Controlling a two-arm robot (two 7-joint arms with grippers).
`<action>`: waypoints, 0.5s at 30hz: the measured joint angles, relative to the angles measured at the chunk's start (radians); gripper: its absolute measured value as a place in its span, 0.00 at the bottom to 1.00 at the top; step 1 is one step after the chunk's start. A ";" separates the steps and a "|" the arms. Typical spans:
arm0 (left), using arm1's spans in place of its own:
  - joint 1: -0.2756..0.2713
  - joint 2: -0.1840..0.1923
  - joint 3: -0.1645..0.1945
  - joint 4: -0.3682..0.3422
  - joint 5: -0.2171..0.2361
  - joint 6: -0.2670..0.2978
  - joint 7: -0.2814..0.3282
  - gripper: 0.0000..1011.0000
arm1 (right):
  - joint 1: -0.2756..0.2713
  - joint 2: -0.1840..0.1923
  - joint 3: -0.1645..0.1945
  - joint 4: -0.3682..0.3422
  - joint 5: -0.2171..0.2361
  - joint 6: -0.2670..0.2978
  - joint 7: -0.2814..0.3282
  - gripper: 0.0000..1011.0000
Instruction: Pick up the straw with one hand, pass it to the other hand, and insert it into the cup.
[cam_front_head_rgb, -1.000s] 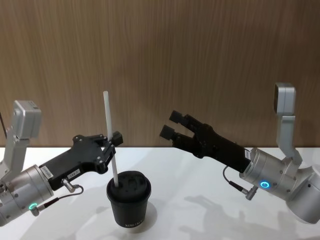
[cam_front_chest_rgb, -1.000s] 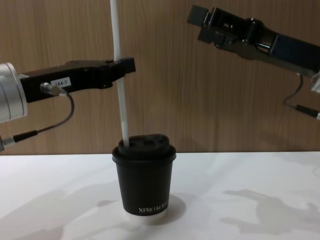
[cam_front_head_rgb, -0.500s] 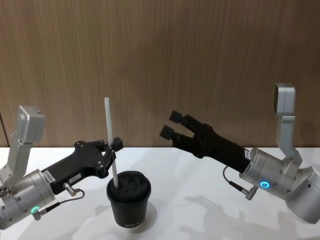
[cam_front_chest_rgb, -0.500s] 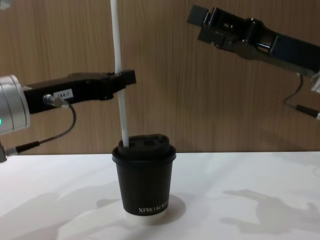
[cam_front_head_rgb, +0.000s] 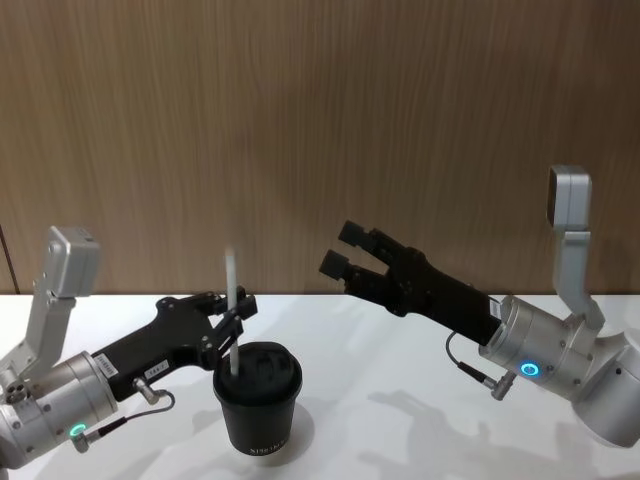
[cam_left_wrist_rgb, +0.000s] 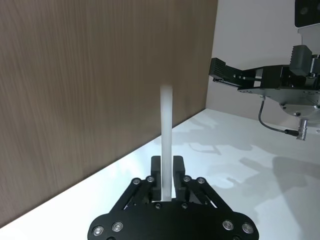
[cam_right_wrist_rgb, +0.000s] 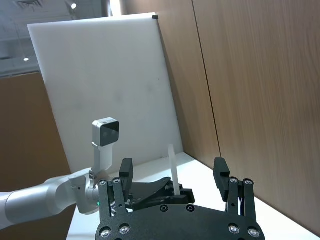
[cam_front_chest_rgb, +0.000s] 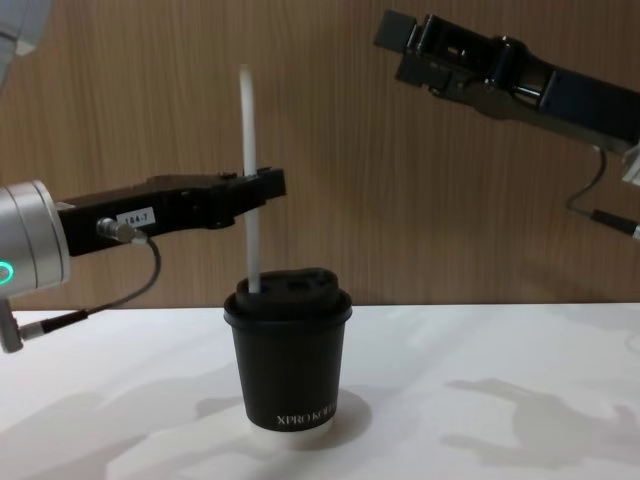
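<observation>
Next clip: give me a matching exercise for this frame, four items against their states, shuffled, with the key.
Items
1. straw
2. cup
3. left gripper
4. right gripper

States
A. raised off to the side, jaws open, holding nothing
B. upright on the white table, lid on
C. standing in the lid's opening
D. opening around the straw above the lid

Pairs: 1-C, 2-B, 3-D, 4-A

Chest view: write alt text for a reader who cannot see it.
The left gripper is opening around a white straw, which stands upright with its lower end in the lid of a black cup on a white table. The right gripper hangs open, high to the right.
</observation>
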 joint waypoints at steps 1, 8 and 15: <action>0.000 0.000 0.001 0.000 -0.001 0.000 -0.001 0.14 | 0.000 0.000 0.000 0.000 0.000 0.000 0.000 0.99; 0.002 0.003 0.005 -0.003 -0.003 -0.005 -0.011 0.34 | 0.000 0.000 0.000 0.000 0.000 0.000 0.000 0.99; 0.012 0.012 0.002 -0.027 -0.004 -0.021 -0.016 0.56 | 0.000 0.000 0.000 0.000 0.000 0.000 0.000 0.99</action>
